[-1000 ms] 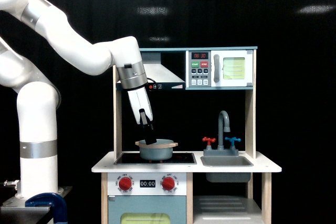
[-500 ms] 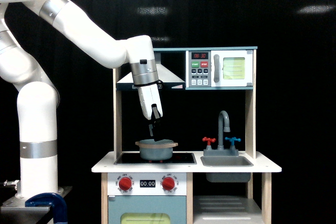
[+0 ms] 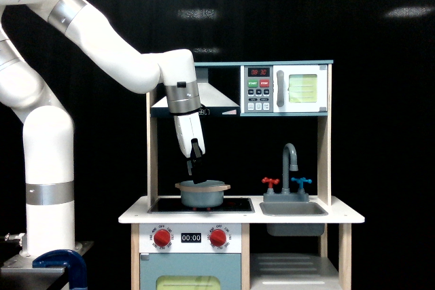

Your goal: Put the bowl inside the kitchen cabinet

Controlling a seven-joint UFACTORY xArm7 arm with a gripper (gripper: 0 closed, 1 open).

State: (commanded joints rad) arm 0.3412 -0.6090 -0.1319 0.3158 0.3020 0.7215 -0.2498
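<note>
Exterior view shows the white arm [image 3: 88, 39] rising from its base at the left side of the scene. It goes up out of the top edge, bends, and then slopes down to the right toward the toy kitchen. The wrist, with a grey ring, points downward, slightly tilted, in front of the grey range hood [image 3: 204, 96]. The end effector [image 3: 197, 171] hangs just above the left part of the bowl [image 3: 202, 193]. Its dark fingers look close together, but from this side I cannot tell if they are narrow or wide, and I cannot tell if the tips touch the wooden rim.

The bowl stands upright on the black stove top [image 3: 200, 204], with the tan rim on top and one small tab visible at each side. Below the stove are two red knobs [image 3: 162, 238] and the blue oven [image 3: 190, 276] with the yellow-green window.

To the right, the grey faucet [image 3: 291, 161] stands behind the sink basin [image 3: 293, 210], and the microwave [image 3: 285, 88] sits above. The kitchen cabinet [image 3: 292, 269] is at the bottom right, under the sink, with the white slatted shelf inside. The bowl is well apart from it, higher and to the left.
</note>
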